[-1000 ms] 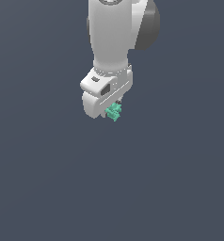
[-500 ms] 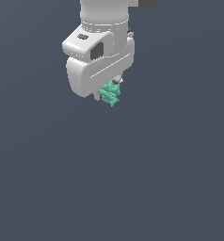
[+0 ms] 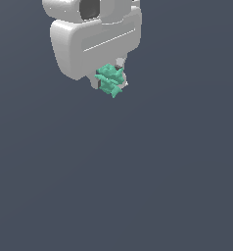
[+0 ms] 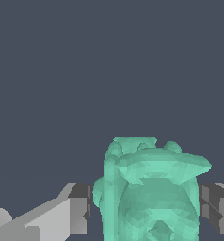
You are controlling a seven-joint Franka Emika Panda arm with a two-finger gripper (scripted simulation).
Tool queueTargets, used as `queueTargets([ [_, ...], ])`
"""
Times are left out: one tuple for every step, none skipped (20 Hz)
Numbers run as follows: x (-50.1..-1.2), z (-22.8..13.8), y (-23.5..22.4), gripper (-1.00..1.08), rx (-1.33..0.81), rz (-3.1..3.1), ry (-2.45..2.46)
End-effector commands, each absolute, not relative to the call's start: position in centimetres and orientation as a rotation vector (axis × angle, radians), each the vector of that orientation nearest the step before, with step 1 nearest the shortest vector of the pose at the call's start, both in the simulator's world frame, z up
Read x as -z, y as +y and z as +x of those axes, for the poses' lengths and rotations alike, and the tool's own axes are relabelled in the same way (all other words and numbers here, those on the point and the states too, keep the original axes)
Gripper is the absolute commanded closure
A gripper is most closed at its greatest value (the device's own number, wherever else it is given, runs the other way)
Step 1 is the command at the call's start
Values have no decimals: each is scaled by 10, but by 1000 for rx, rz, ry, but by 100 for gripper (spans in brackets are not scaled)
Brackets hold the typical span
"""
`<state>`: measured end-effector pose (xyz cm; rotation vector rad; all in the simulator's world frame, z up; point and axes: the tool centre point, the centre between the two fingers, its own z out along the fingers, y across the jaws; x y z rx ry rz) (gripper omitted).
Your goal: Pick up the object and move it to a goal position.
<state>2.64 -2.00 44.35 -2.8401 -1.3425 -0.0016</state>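
Observation:
The object is a small teal-green spiky lump. It hangs under the white robot hand near the top of the exterior view. My gripper is shut on it, with the fingers mostly hidden behind the lump and the hand. In the wrist view the object fills the space between the two dark finger pads, which press on both of its sides. It is held up off the flat grey ground.
The flat dark grey ground spreads out in every direction. The bulky white hand housing fills the top of the exterior view.
The hand and the held object have grown larger in the exterior view and shifted up and toward that view's left. The grip on the object has stayed shut.

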Motion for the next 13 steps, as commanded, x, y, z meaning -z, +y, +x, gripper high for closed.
queueTargets([
  [-452, 29, -21, 108, 0, -2840, -1342],
  [-455, 29, -21, 108, 0, -2840, -1342],
  [-457, 30, -22, 108, 0, -2840, -1342],
  [-459, 31, -22, 108, 0, -2840, -1342],
  [-461, 31, -22, 108, 0, -2840, -1342],
  [-463, 32, -22, 108, 0, -2840, -1342],
  [-464, 32, -22, 108, 0, -2841, -1342],
  [-465, 32, -22, 108, 0, -2841, -1342],
  [-465, 33, -22, 108, 0, -2841, -1342],
  [-466, 33, -23, 108, 0, -2841, -1342],
  [-466, 33, -23, 108, 0, -2841, -1342],
  [-466, 33, -23, 108, 0, -2841, -1342],
  [-466, 33, -23, 108, 0, -2841, -1342],
])
